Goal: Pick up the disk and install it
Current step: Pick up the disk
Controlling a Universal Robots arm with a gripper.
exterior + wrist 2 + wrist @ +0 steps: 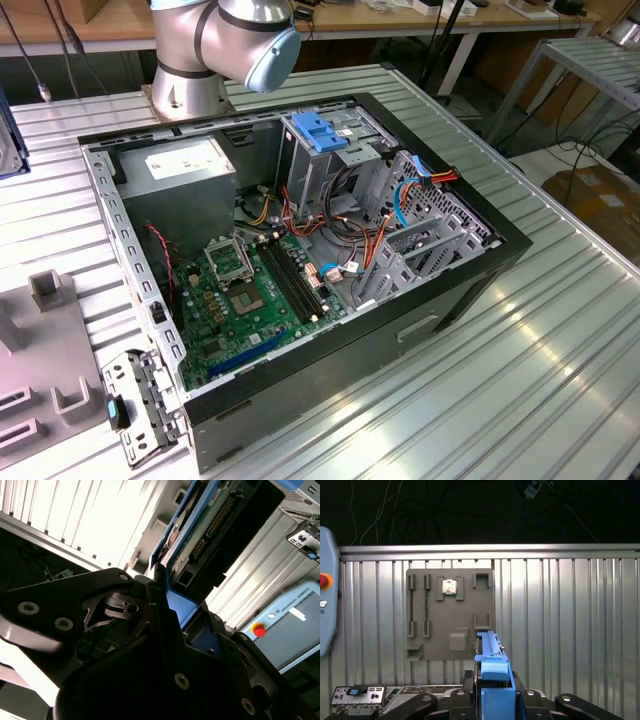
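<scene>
Clamping the disk (493, 667), the gripper (492, 687) faces a grey fixture plate (435, 627).

The exterior view holds one open computer case (420, 325), one robot arm (215, 40), one grey power-supply box (185, 170), one light-blue bracket (318, 130), one metal drive cage (345, 170) and one green motherboard (225, 320) with one CPU socket (228, 262) and one blue slot (245, 350). The first wrist view counts one disk (492, 672), one gripper (493, 686), one grey fixture plate (435, 625) and one square chip (449, 586). The second wrist view adds one teach pendant (292, 622) with one red button (258, 629)
</scene>
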